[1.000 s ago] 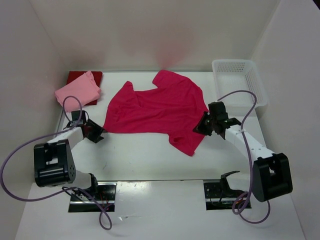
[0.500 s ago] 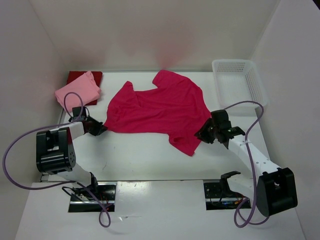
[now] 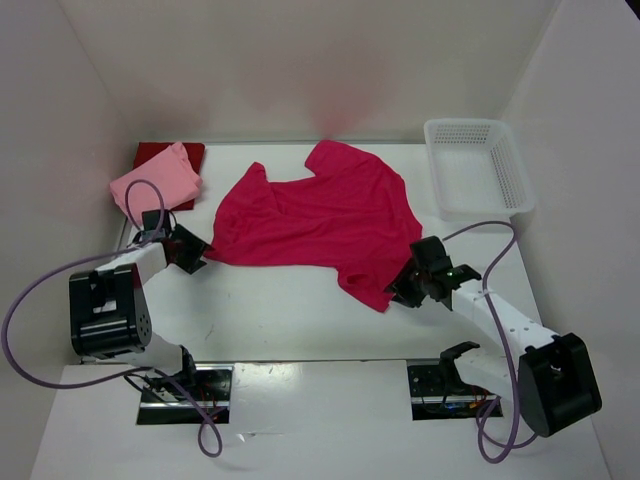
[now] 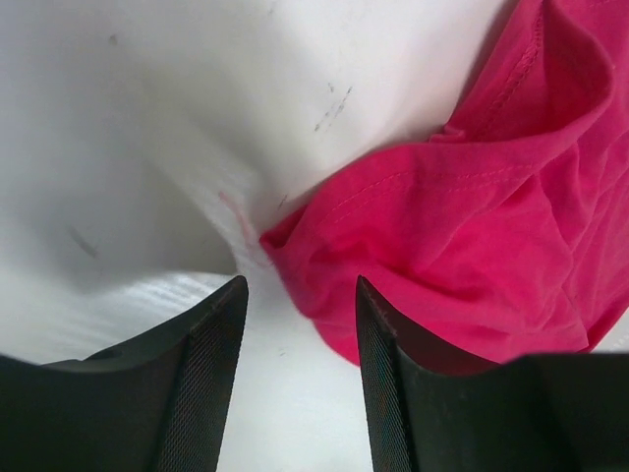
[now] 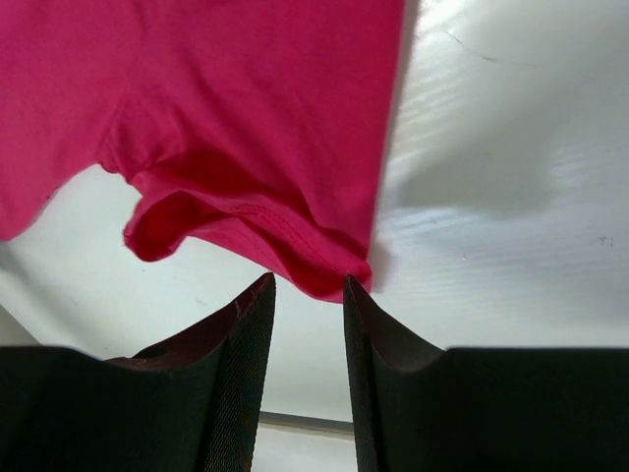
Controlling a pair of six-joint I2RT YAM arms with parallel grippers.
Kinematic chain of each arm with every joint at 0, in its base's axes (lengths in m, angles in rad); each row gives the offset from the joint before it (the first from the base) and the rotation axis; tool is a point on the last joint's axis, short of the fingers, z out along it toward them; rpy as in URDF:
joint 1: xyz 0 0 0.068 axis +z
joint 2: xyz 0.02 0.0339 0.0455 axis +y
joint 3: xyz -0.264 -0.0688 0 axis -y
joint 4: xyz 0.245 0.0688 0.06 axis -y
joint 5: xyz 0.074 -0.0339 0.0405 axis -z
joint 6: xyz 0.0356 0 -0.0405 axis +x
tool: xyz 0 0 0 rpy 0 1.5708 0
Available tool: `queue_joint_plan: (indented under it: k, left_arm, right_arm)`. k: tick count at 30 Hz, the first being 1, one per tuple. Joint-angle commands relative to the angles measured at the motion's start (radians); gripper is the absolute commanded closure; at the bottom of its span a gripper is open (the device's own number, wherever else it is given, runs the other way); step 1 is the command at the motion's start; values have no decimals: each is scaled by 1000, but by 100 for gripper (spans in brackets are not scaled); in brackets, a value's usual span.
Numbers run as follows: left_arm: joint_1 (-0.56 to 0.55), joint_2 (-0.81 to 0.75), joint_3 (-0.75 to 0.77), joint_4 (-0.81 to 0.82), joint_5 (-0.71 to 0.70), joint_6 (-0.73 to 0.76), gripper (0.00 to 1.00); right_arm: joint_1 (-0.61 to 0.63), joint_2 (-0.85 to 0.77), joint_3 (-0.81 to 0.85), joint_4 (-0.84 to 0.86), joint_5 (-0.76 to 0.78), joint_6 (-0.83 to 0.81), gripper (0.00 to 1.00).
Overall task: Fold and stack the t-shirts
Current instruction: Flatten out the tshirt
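Top view: three t-shirts counted. The magenta-crimson shirt (image 3: 320, 220) is spread flat mid-counter. The light pink shirt (image 3: 155, 180) is folded and laid on the dark red shirt (image 3: 190, 153) at the far left corner. One white mesh basket (image 3: 478, 165) is set at the far right of the counter (image 3: 280, 310). Two arms: the left pincer (image 3: 193, 250) is lowered at the spread shirt's left edge, the right pincer (image 3: 402, 290) at its near right hem.

Left wrist view: what the top view hides is shown here. The two fingers (image 4: 211, 383) are parted wide, with a shirt corner lying unclamped on the counter just past the tips.

Right wrist view: the gap is narrower, and the folded hem is seen at the fingertips (image 5: 246, 374), not pinched.
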Motion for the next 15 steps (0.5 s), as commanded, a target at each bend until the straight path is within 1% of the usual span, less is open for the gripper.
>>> queue_joint_plan:
  k: [1, 4, 5, 8, 10, 11, 12, 13, 15]
  left_arm:
    - [3, -81, -46, -24, -47, 9, 45]
    - [3, -68, -46, -9, -38, -2, 52]
    - [3, -58, -46, 2, -24, -2, 58]
    - [3, -6, -37, 21, 5, -2, 66]
    - [3, 14, -28, 31, 14, -2, 73]
    - [3, 27, -28, 47, 14, -2, 76]
    - [3, 28, -28, 47, 14, -2, 80]
    - [3, 41, -7, 47, 25, -2, 88]
    - [3, 41, 18, 15, 37, 18, 96]
  right_arm:
    - [15, -29, -28, -6, 32, 47, 60]
    - [15, -39, -28, 4, 32, 47, 60]
    - [15, -39, -28, 4, 41, 47, 60]
    - [15, -49, -28, 15, 61, 47, 60]
    - [15, -26, 8, 26, 81, 14, 59]
    - [15, -13, 19, 55, 81, -5, 53]
    - [15, 39, 33, 69, 81, -28, 52]
    - [15, 79, 79, 78, 81, -76, 52]
    - [15, 188, 131, 95, 93, -129, 52]
